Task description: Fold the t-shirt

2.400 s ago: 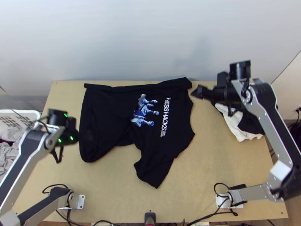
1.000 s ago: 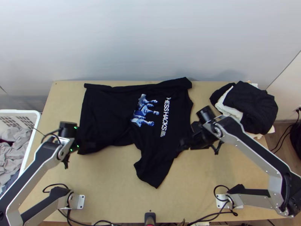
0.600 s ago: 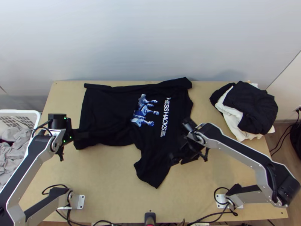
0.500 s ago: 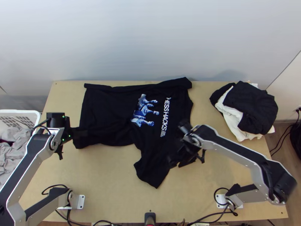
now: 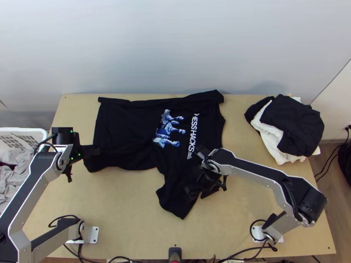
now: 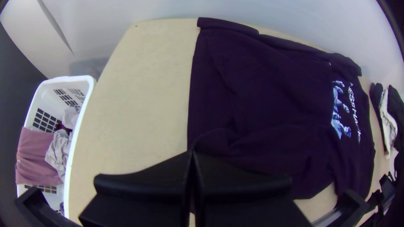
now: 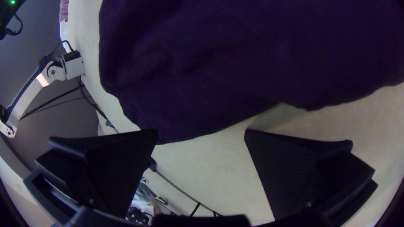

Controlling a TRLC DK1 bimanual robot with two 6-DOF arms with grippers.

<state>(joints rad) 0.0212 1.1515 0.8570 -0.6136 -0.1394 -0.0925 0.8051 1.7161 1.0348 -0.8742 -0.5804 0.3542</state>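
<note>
The right hand [image 5: 198,194], its fingers apart, lies at the five-o'clock part of the black t-shirt [image 5: 127,136], spread unevenly on the desk [image 5: 145,210], with the left hand [image 5: 98,151] clamped on its nine-o'clock edge and piled clothes [image 5: 291,120] at the desk's two o'clock.

A white laundry basket [image 6: 46,92] is standing just beside the table [image 5: 127,197], holding grey clothes [image 6: 59,149] and a dark red piece [image 6: 60,126], with a pink cloth [image 6: 35,157] draping over its side. At the table's far right corner, 1 white garment [image 5: 270,142] is lying between black cloth, with 1 bunched black garment [image 5: 294,122] covering part of it. A pale wall [image 5: 153,44] is rising behind the table. On the right, black cables [image 5: 327,171] are trailing down near the wooden floor [image 5: 338,201], and a dark object is sitting at the top view's edge.
</note>
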